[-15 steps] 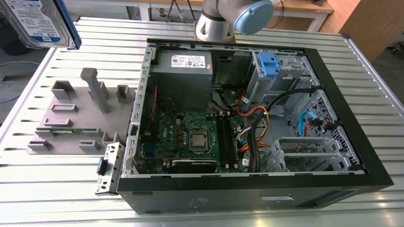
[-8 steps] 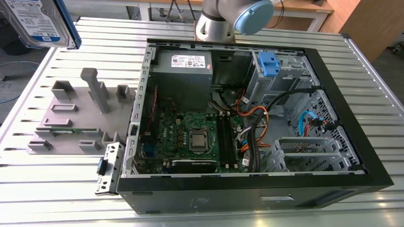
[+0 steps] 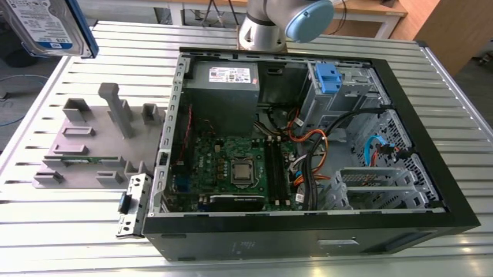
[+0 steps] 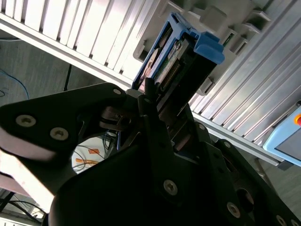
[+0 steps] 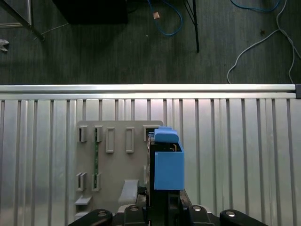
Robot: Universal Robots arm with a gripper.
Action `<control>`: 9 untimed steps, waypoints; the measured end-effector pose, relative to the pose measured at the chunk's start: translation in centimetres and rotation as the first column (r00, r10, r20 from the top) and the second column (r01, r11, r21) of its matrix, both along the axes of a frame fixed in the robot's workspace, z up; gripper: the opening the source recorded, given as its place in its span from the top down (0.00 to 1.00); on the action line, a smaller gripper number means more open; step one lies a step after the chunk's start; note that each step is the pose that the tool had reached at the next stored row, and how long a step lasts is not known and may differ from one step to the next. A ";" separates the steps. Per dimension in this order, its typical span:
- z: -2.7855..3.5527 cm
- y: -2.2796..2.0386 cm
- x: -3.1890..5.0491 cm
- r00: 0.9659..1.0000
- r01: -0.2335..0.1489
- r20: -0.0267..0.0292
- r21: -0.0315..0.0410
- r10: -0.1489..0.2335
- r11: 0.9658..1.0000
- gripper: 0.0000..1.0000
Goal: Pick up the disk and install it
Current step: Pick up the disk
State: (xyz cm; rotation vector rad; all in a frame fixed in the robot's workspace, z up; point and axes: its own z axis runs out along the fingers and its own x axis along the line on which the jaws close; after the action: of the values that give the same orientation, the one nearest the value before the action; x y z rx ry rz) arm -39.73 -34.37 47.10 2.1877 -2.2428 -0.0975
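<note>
One disk (image 4: pixel 164 56), pinched across its broad faces by the gripper (image 4: pixel 157 106) jaws.
Its long axis runs straight out from the jaws, with the blue carrier end farthest. Beyond it lie the grey fixture plate (image 5: pixel 117 160) and the slatted table (image 5: pixel 235 141). I judge the disk rigid, fairly heavy and shock-sensitive. The hold near one end seems sound, though smooth metal could slip.

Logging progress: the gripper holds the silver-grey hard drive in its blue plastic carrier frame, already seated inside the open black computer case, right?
The gripper does hold the hard drive, but it is not seated: the exterior view shows it in the air at that view's left, apart from the computer case.
</note>
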 end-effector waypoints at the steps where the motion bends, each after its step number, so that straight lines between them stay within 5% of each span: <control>1: 0.07 0.00 0.00 1.000 0.000 0.000 0.000 0.000 1.000 0.65; 9: 0.71 0.00 0.00 1.000 0.000 0.000 0.000 0.000 1.000 0.65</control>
State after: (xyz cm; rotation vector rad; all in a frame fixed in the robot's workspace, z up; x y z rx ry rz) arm -39.73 -34.37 47.81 2.1876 -2.2427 -0.0976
